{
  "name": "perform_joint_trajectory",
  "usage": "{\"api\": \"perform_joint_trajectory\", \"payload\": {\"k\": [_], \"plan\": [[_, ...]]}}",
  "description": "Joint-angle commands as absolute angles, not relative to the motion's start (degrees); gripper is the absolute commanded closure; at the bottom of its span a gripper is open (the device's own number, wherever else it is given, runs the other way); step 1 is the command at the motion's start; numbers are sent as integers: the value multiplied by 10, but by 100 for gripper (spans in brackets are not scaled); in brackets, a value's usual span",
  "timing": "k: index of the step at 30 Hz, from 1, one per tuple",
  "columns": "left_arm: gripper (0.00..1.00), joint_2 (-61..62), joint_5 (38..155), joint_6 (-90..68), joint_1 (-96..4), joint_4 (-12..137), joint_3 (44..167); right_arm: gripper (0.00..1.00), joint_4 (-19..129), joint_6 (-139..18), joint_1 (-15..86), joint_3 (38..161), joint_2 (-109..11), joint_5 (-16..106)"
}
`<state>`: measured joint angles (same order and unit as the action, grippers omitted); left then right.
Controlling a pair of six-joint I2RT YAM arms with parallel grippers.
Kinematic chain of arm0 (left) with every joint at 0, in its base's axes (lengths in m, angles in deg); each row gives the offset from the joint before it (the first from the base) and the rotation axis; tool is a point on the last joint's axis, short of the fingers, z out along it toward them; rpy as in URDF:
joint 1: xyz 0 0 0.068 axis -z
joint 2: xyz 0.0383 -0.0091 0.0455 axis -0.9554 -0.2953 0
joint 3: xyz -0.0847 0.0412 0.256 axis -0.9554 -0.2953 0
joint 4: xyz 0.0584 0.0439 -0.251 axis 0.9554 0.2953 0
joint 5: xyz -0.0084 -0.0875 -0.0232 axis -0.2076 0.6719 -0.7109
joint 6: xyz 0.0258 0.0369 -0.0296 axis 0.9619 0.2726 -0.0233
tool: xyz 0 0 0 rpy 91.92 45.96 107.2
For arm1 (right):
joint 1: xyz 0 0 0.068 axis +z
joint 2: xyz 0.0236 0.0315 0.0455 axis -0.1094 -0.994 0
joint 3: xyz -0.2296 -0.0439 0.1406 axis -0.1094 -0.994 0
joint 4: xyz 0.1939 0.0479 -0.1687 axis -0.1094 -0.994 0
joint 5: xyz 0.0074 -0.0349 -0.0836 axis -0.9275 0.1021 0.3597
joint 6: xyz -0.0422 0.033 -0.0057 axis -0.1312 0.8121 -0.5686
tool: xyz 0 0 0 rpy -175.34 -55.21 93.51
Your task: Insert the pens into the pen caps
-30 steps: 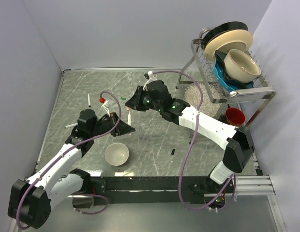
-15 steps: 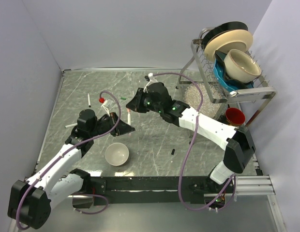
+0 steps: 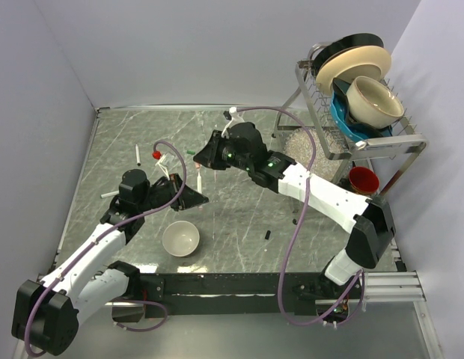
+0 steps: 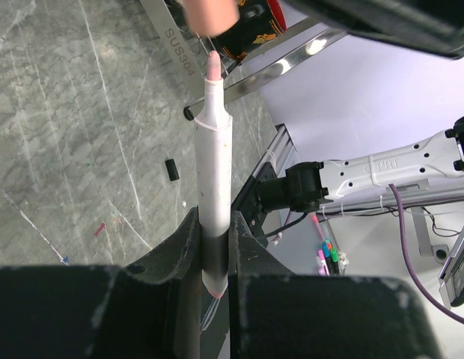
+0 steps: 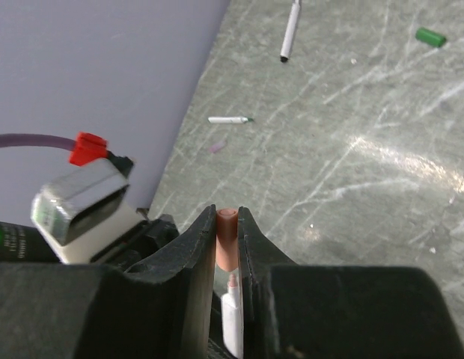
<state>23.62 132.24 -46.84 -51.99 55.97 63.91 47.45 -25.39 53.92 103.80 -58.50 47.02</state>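
Pen (image 4: pixel 215 164) with a pinkish-red tip stands clamped tip-up in my left gripper (image 4: pixel 215 224); my right gripper (image 5: pixel 227 224) pinches the orange-red cap (image 5: pixel 227 243) directly over that tip, and I cannot tell whether they touch; black-tipped pen (image 3: pixel 136 154) and green-tipped pen (image 3: pixel 110 194) lie near the left wall; green cap (image 3: pixel 191 152) and black cap (image 3: pixel 267 235) lie loose on the table (image 3: pixel 239 217), well apart.

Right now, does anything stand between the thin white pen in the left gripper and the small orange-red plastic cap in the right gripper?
Nothing visible does. The thin white pen, clamped in the left gripper, points its tip straight at the orange-red plastic cap in the right gripper.
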Motion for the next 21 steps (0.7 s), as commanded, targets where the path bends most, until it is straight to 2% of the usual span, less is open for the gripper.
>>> {"api": "perform_joint_trajectory", "payload": {"k": [1, 21], "plan": [[99, 245, 1325, -458, -518, 542, 645, 100, 488, -263, 542, 1061, -556, 477], [99, 252, 1325, -459, -518, 542, 644, 100, 499, -265, 543, 1027, -552, 475]]}}
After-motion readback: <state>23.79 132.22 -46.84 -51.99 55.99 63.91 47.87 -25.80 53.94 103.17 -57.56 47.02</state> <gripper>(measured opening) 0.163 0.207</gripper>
